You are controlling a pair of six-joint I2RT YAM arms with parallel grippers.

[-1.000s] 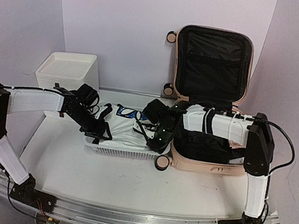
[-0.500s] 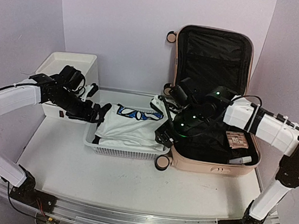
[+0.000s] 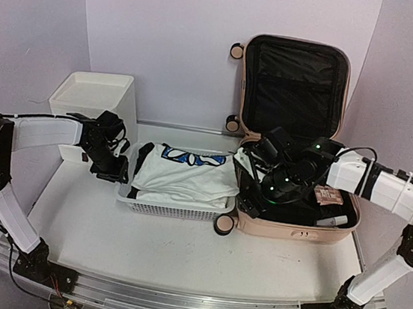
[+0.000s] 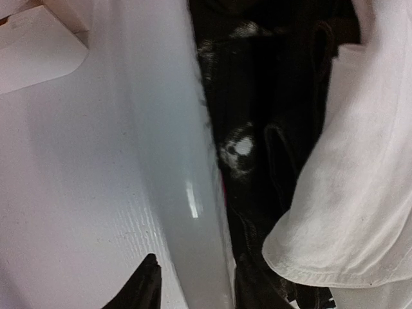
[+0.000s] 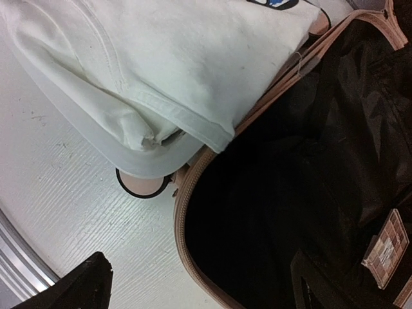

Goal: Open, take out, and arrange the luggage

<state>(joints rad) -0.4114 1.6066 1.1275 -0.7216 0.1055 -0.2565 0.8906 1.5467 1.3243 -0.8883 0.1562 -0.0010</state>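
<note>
1. Far left: white drawer unit [image 3: 93, 99], touched by neither arm.
2. Next: left gripper [image 3: 114, 166], low at the left end of the mesh basket [image 3: 173, 209]; partly open and closing; cannot tell whether anything is pinched.
3. In the basket: folded white shirt [image 3: 188, 182] over dark clothing [image 4: 257, 129].
4. Just beside it, rightward: the luggage [image 3: 288, 228], lid upright, base flat on the table [image 3: 180, 249].
5. Over its near-left corner: right gripper [image 3: 257, 185], spread wide, empty.
6. Judged mid-unpacking: a small palette and a white tube not yet out. Next: close the left gripper on the basket's rim.
</note>
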